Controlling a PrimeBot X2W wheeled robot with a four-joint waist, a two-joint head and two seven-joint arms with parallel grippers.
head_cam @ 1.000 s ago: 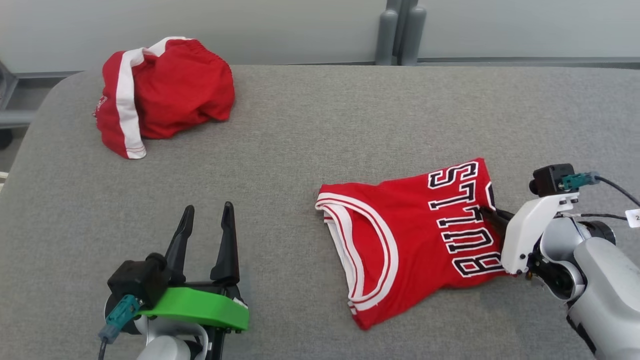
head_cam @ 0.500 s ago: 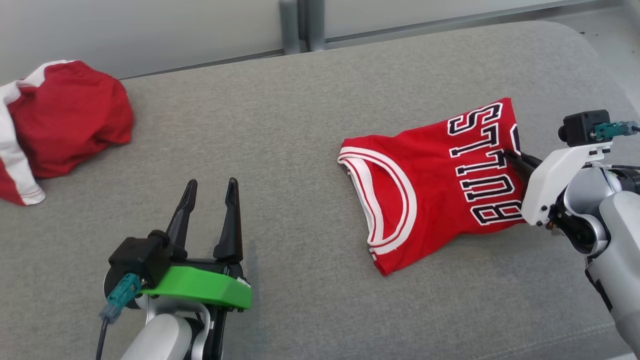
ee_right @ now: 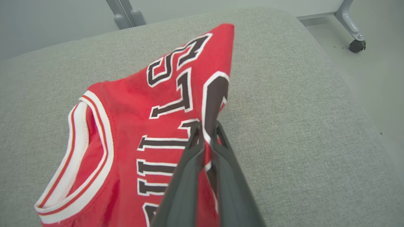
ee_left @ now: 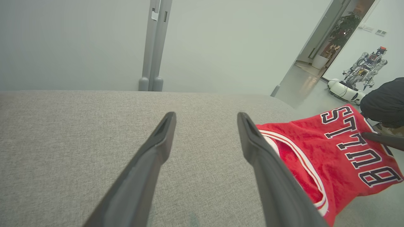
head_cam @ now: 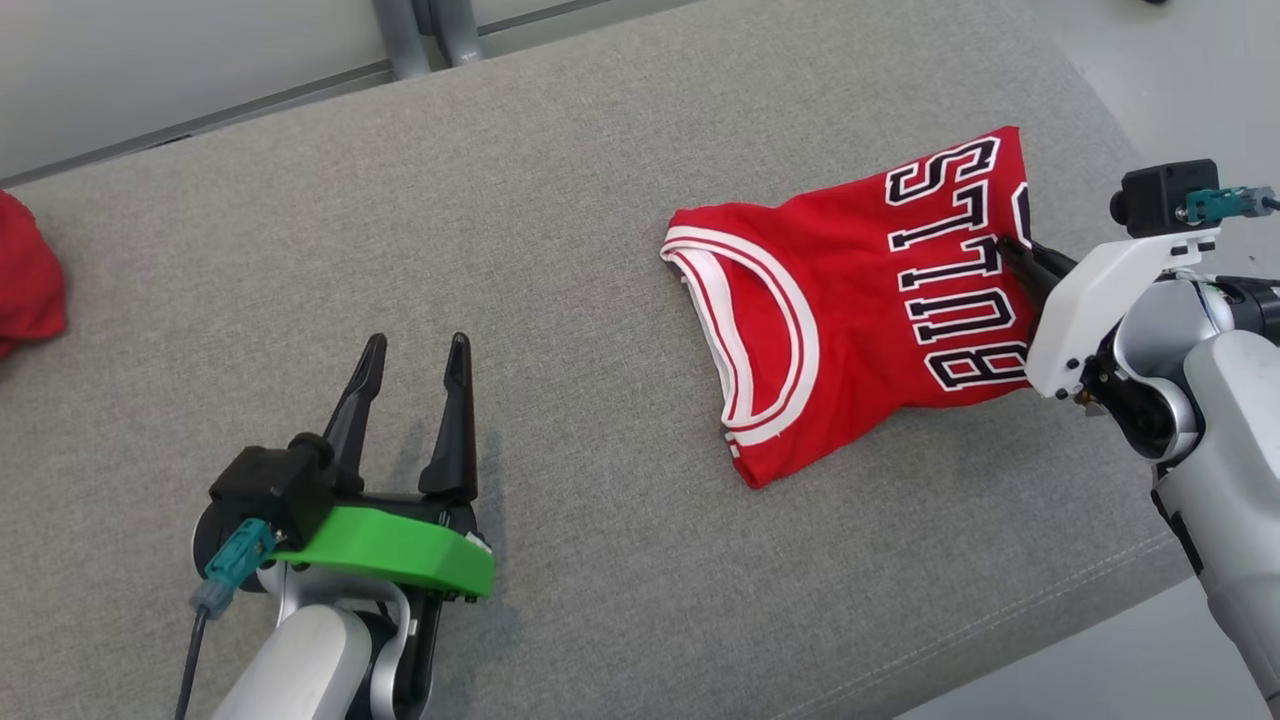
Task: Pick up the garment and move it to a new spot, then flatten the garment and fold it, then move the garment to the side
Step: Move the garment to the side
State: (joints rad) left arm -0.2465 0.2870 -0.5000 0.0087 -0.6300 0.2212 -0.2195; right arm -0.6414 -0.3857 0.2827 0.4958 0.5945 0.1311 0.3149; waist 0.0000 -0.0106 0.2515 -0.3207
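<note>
The garment (head_cam: 850, 300) is a folded red jersey with black-and-white lettering, lying on the grey padded table (head_cam: 550, 200) near its right end. My right gripper (head_cam: 1010, 250) is shut on the jersey's right edge. In the right wrist view the dark fingers (ee_right: 206, 127) pinch the cloth (ee_right: 132, 126) by the lettering, and that edge is raised off the table. My left gripper (head_cam: 417, 350) stands open over bare table at the lower left, well apart from the jersey. In the left wrist view its fingers (ee_left: 206, 118) hold nothing, with the jersey (ee_left: 331, 157) to their right.
A second red garment (head_cam: 25, 290) lies at the table's far left. The table's right end drops to pale floor (head_cam: 1150, 60). Grey posts (head_cam: 430, 25) stand behind the table. Another robot (ee_left: 359, 75) stands beside a doorway. A caster wheel (ee_right: 356, 45) sits on the floor.
The head camera has swung right, so the other red garment slid to the picture's left edge. The jersey, still held by my right gripper, now lies nearer the table's right end.
</note>
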